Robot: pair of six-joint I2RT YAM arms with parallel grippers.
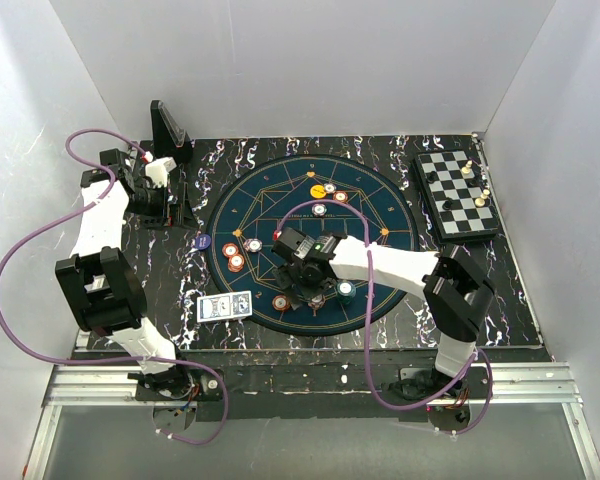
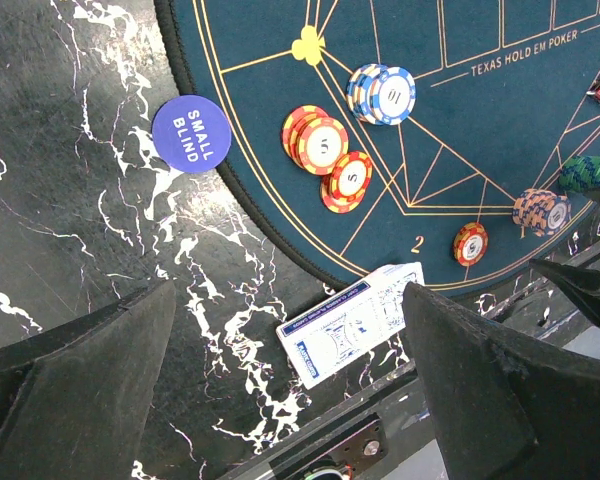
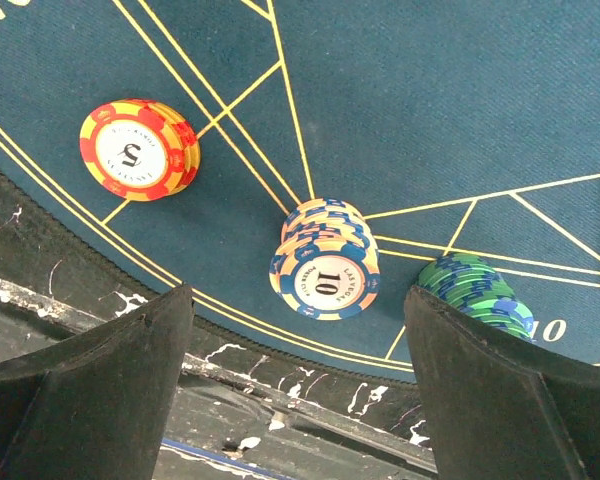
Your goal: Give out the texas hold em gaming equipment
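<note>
Chips: the "10" stack (image 3: 325, 270) sat near the 6 o'clock rim of the mat (image 3: 430, 100), slightly fanned and lined up between the jaws of your right gripper (image 3: 298, 295).
Right pincer: released, jaws wide, nothing in them.
Left pincer: your left gripper (image 2: 288, 290) was released and empty too, parked off the mat toward 10 o'clock.
Neighbours: the green stack (image 3: 475, 295) stood just beside the "10" stack at 3 o'clock. The "5" stack (image 3: 140, 150) was well apart at 10 o'clock.
Risk: if you came straight down, the right finger looked likely to clip the green stack. A squeeze on fanned chips could spill them.
Wrist-only: the right wrist view showed the lean, which the top view hid under the arm.
Left-wrist-only: it showed the lettering on the small-blind disc (image 2: 191, 133).
Top-only: the chessboard (image 1: 455, 190) at 2 o'clock.
</note>
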